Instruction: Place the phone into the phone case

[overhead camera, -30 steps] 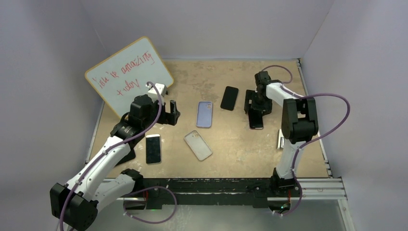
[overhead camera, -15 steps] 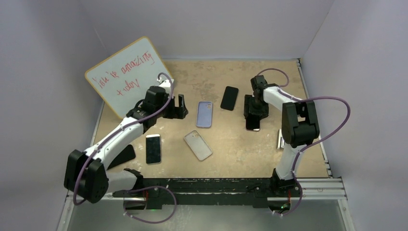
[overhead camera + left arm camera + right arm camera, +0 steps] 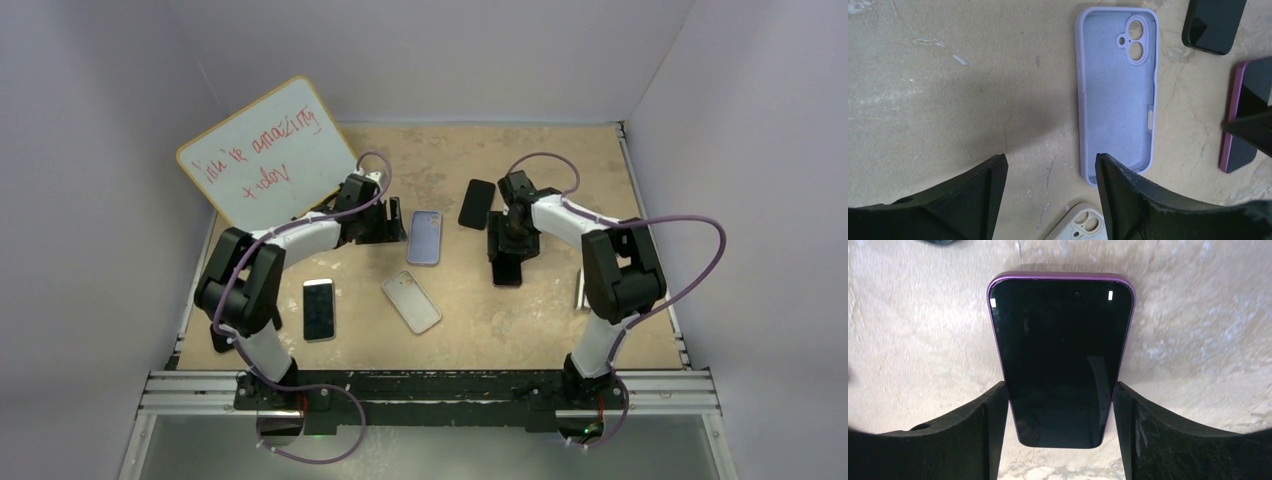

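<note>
A lavender phone case (image 3: 425,238) lies open side up mid-table, and it also shows in the left wrist view (image 3: 1116,90). My left gripper (image 3: 392,222) is open and empty just left of the case's near end; in its wrist view the gripper (image 3: 1050,165) has its right finger over the case's corner. My right gripper (image 3: 505,238) is shut on a purple-edged phone (image 3: 506,270), screen up, right of the case. In the right wrist view the fingers (image 3: 993,430) press both long sides of the phone (image 3: 1060,355). The phone also shows at the left wrist view's right edge (image 3: 1243,120).
A black phone (image 3: 477,203) lies behind the purple one. A whitish case (image 3: 412,301) and a white phone (image 3: 319,309) lie nearer the front. A whiteboard (image 3: 268,155) leans at the back left. A small object (image 3: 581,290) sits near the right edge.
My left arm has reached right, bringing its open gripper up to the lavender case. My right gripper has carried the purple phone leftward and nearer, toward the case.
</note>
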